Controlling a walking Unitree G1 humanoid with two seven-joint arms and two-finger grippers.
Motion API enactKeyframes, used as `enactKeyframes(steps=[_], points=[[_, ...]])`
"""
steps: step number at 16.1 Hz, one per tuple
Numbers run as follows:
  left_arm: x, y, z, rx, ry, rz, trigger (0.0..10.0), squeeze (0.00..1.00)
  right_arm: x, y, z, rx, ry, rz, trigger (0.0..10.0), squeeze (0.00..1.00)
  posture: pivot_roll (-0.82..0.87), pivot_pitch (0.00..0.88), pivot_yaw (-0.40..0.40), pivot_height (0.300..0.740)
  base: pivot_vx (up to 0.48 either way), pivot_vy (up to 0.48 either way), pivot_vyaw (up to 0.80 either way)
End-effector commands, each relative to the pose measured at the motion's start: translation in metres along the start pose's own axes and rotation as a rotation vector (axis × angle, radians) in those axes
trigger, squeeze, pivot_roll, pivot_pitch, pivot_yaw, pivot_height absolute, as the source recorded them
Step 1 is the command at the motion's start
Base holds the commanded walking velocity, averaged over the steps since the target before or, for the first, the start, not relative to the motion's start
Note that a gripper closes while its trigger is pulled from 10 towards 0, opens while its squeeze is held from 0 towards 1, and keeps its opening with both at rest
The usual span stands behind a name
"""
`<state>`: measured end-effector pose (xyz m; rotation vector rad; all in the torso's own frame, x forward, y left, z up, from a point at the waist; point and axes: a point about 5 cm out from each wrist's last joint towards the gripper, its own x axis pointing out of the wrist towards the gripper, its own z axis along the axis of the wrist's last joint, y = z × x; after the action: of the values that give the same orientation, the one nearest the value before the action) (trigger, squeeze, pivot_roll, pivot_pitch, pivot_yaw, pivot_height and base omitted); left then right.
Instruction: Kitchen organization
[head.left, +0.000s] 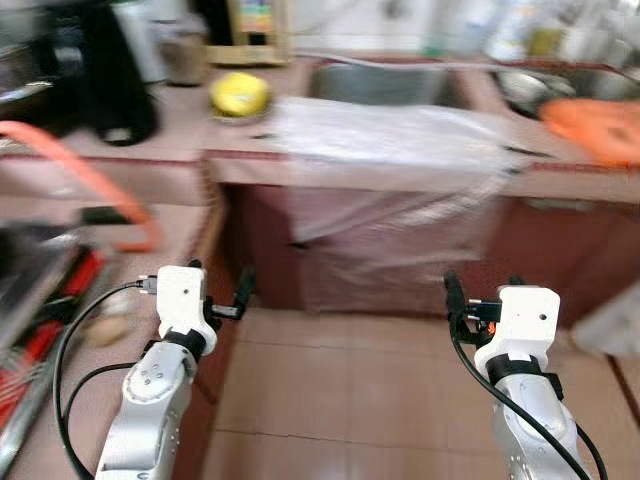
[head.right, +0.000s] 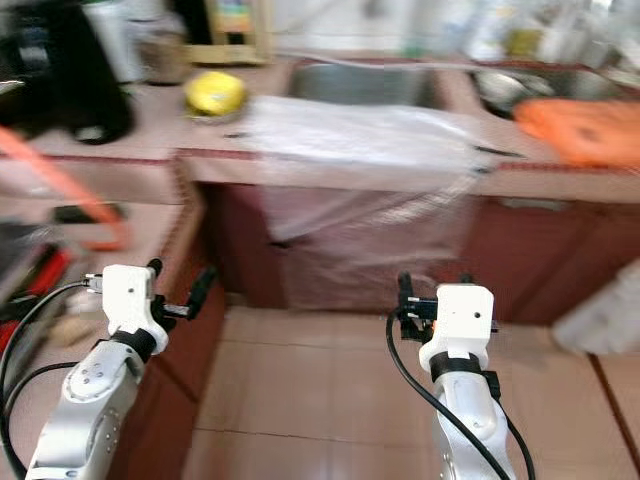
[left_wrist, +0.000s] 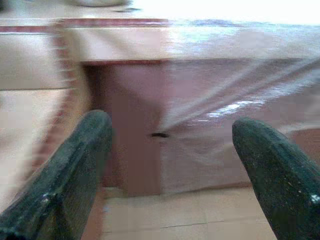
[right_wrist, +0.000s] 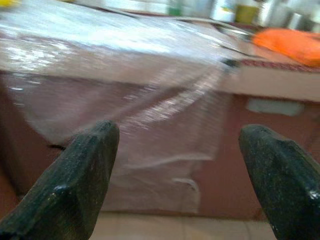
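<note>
Two silver arms reached forward from the bottom of the head views, raised side by side over the tiled floor (head.left: 380, 400), neither touching anything. On the robot's left, the left tool (head.left: 222, 290) pointed ahead close beside the edge of a side desk (head.left: 195, 235), its black fingers (left_wrist: 75, 165) spread wide with nothing between them. On the right, the right tool (head.left: 480, 290) hung at about the same height over open floor, its fingers (right_wrist: 82, 170) likewise parted and empty. Beyond both stood reddish-brown cabinet doors under the main desk (head.left: 400, 170), and a sheet of clear plastic (head.left: 390, 160) lay over its front edge and hung down across the doors. Farther back sat a yellow round object (head.left: 240, 95), a metal sink (head.left: 385, 85) and an orange item (head.left: 600, 130) at the right end. All views were blurred.
</note>
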<state>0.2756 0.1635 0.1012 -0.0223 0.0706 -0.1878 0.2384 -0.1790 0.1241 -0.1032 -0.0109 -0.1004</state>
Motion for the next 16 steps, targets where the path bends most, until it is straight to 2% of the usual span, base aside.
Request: enactKeyframes(steps=[1, 2, 5, 6, 8, 9, 15, 16], points=[[-0.001, 0.000, -0.001, 0.013, 0.004, -0.007, 10.0, 0.00, -0.002, 0.000, 0.002, 0.004, -0.003, 0.001, 10.0, 0.00, 0.00, 0.065, 0.033, 0.740, 0.000, -0.480, -0.77], [-0.001, 0.000, -0.002, 0.015, 0.008, -0.002, 10.0, 0.00, -0.001, 0.000, 0.002, 0.012, -0.005, 0.003, 10.0, 0.00, 0.00, 0.065, 0.033, 0.740, 0.000, -0.480, -0.77], [-0.002, 0.000, -0.002, 0.016, 0.003, 0.008, 10.0, 0.00, -0.001, 0.001, 0.005, 0.006, -0.024, 0.023, 10.0, 0.00, 0.00, 0.070, 0.030, 0.740, 0.000, -0.454, 0.00], [-0.003, 0.001, -0.001, 0.003, -0.007, 0.031, 10.0, 0.00, -0.001, 0.002, 0.005, 0.007, -0.028, 0.030, 10.0, 0.00, 0.00, 0.074, 0.032, 0.740, 0.000, 0.000, 0.00], [-0.003, 0.010, 0.002, 0.042, -0.019, 0.113, 10.0, 0.00, 0.000, 0.008, 0.008, 0.017, -0.043, 0.064, 10.0, 0.00, 0.00, 0.070, 0.037, 0.740, 0.000, 0.000, 0.00], [-0.002, 0.015, 0.004, 0.062, -0.026, 0.150, 10.0, 0.00, 0.002, 0.010, 0.010, -0.009, -0.057, 0.075, 10.0, 0.00, 0.00, 0.068, 0.040, 0.740, 0.000, 0.000, 0.00], [0.006, 0.019, 0.013, 0.079, -0.072, 0.209, 10.0, 0.00, 0.012, 0.020, 0.019, 0.003, -0.117, 0.136, 10.0, 0.00, 0.02, 0.047, 0.041, 0.740, 0.000, 0.000, 0.00], [0.004, 0.021, 0.015, 0.107, -0.095, 0.225, 10.0, 0.00, 0.011, 0.022, 0.021, 0.016, -0.128, 0.153, 10.0, 0.00, 0.02, 0.052, 0.039, 0.740, 0.000, 0.000, 0.00]])
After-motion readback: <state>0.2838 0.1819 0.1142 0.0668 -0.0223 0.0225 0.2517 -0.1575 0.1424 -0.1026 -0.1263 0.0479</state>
